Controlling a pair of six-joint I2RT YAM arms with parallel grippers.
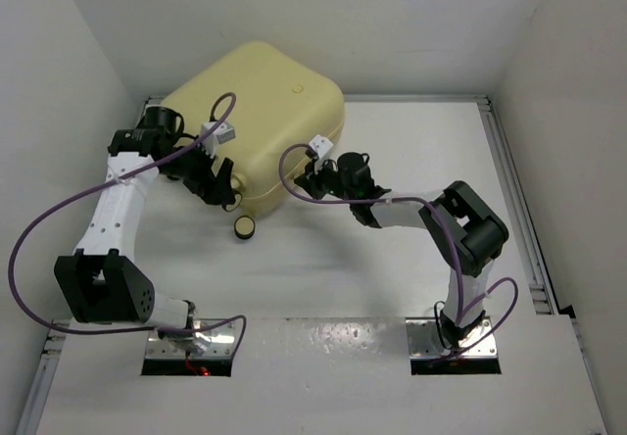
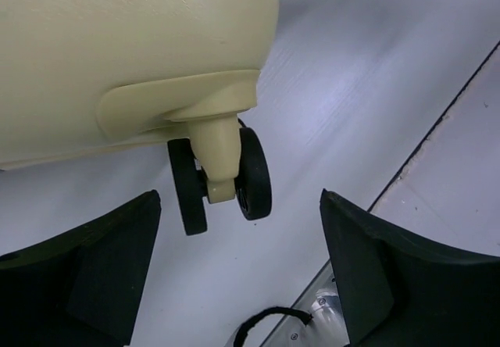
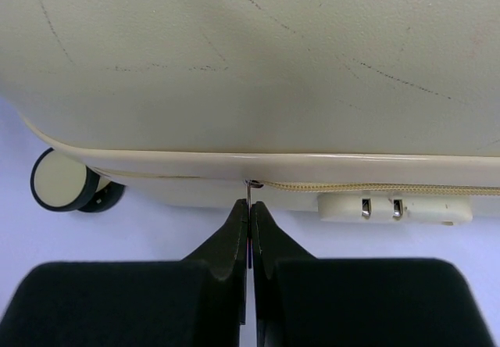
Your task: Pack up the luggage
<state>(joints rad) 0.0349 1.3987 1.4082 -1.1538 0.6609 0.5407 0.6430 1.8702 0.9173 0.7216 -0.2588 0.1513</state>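
From here I can read no lettering on the luggage (image 1: pixel 260 112). A small round mark sits on its upper face, too small to make out, and the right wrist view shows only thin dark scuff lines across the pale cream shell. The case is closed, its two halves meeting along a cream zipper (image 3: pixel 375 187), so whatever is inside is hidden from me. Just under that zipper sits a cream lock block (image 3: pixel 394 208) with two small metal pieces, and I cannot read anything on it. The luggage lies at the far left of the table (image 1: pixel 343 259), up toward the back corner, with its wheeled edge facing the arms. My right gripper (image 3: pixel 250 206) is at the near right side of the case, its fingers pressed together and clamped on the thin metal zipper pull (image 3: pixel 248 193), which rises from between the tips to the end of the zipper. A wheel (image 3: pixel 58 179) with a cream hub and black tyre shows off to its left. My left gripper (image 2: pixel 241 198) is at the near left side of the case, jaws wide apart and holding nothing. A black twin caster (image 2: pixel 223 183) on a cream stem hangs just ahead of the gap between its fingers, touching neither.
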